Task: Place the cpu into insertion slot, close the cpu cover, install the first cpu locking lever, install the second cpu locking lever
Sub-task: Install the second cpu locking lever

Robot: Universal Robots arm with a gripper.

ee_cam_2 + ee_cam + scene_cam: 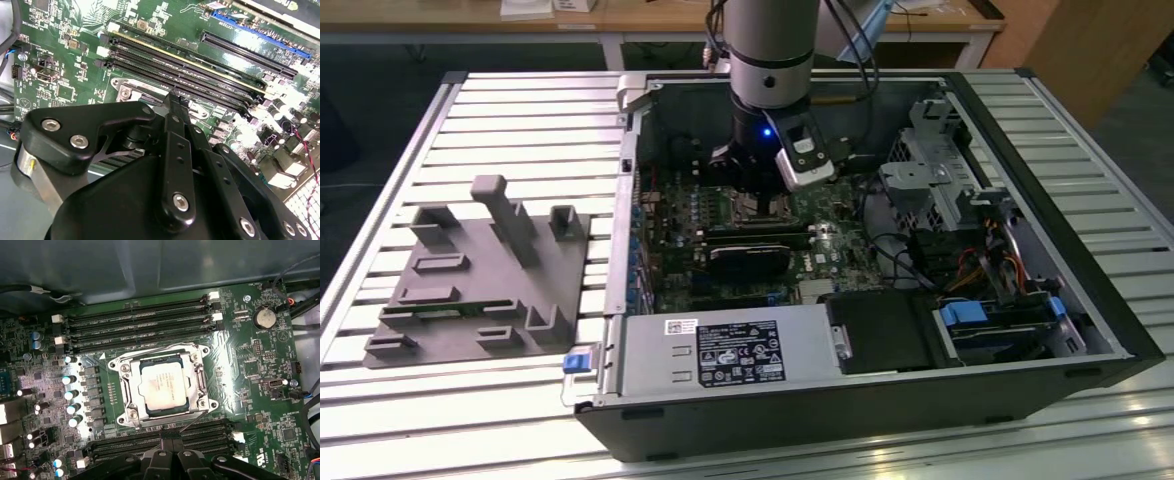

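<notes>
An open black computer case lies on its side on a slatted metal table, with a grey moulded fixture resting on the slats well apart from the robot's gripper, toward the exterior view's left. The silver-and-black robot arm reaches straight down into the case, and its gripper hangs low over the green motherboard.

In the first wrist view, the black fingers meet at a narrow tip — drawn together, with nothing seen between them. The tip sits over the bank of long black memory slots, just beside the socket edge nearest the gripper. A thin wire locking lever runs along that same edge, near the fingertips; whether they touch it cannot be told.

Just past the tip lies the insertion slot, its silvery rim bolted at the corners. The cpu cover — a thin metal frame with a large window — lies flat over it. Through the window shows the cpu, seated square and level in the socket, its dull metallic face catching glare.

Beyond the socket from the gripper sits another bank of memory slots.
</notes>
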